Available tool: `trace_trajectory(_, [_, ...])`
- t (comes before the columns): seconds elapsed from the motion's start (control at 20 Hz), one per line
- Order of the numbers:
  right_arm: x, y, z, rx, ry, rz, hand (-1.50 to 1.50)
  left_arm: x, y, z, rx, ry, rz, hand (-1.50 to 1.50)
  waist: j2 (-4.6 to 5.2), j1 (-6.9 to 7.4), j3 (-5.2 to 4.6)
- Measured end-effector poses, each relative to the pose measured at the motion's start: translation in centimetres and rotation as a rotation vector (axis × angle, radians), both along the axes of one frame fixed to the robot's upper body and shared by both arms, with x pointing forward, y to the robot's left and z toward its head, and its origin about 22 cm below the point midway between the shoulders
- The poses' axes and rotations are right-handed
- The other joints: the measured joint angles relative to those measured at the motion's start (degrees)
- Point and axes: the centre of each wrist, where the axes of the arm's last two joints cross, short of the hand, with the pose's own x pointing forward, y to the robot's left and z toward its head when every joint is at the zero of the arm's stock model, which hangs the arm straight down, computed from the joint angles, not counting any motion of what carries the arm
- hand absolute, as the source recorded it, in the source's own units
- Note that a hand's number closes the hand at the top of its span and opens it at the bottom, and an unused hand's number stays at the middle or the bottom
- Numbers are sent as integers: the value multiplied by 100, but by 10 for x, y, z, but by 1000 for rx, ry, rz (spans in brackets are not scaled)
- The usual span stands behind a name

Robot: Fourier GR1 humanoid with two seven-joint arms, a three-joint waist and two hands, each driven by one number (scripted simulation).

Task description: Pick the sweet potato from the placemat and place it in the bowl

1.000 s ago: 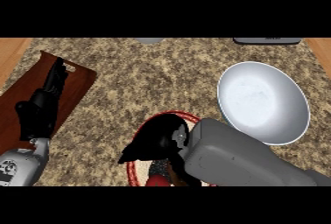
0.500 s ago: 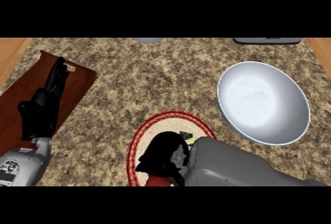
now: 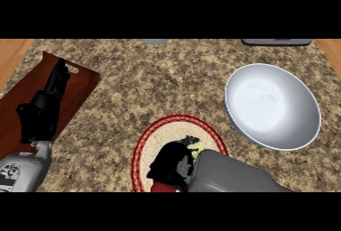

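Dark reddish wood, smooth and flat, forms a board lying aslant at the left of the speckled brown stone worktop, and the left robot hand rests on it with its black fingers straight and relaxed, holding nothing. Further right, near the lower edge, lies the round placemat, pale woven centre inside a red patterned border, and over it the right robot hand is bent down with its fingers curled together around something. A small reddish patch at the mat's lower edge, just under the hand, is probably the sweet potato, though the hand and grey forearm hide nearly all of it, so I cannot tell how well the fingers enclose it. That is the main risk: a tapered, rounded root caught only at one end could swivel or slip out on the lift and roll over the stone. The light mat could also drag or lift with the hand if a fingertip catches its weave. At the right stands the bowl, a wide, shallow, glossy grey-white shape, well apart from the mat; its low, sloping wall means a release from too high could let the potato bounce or slide over the rim.
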Motion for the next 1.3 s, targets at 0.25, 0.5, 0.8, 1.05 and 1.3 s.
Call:
trace_trajectory(0.25, [-2,-7,-22,-10,12,10,-150,0,0,-7,-1,0,6,0,2,-1,1])
trace_trajectory(0.5, [-4,-9,-31,-4,-13,70,150,0,-1,-5,-4,1,2,0,-17,10,8])
trace_trajectory(0.8, [2,-16,-38,71,-30,138,150,-6,0,-7,-1,4,-3,0,-58,16,17])
trace_trajectory(1.05, [-4,-22,-42,129,-42,127,150,-4,-2,-3,-6,1,7,0,-76,-35,13])
trace_trajectory(1.3, [-67,-55,-55,366,3,69,150,-9,12,-7,-6,25,61,0,-143,-363,19])
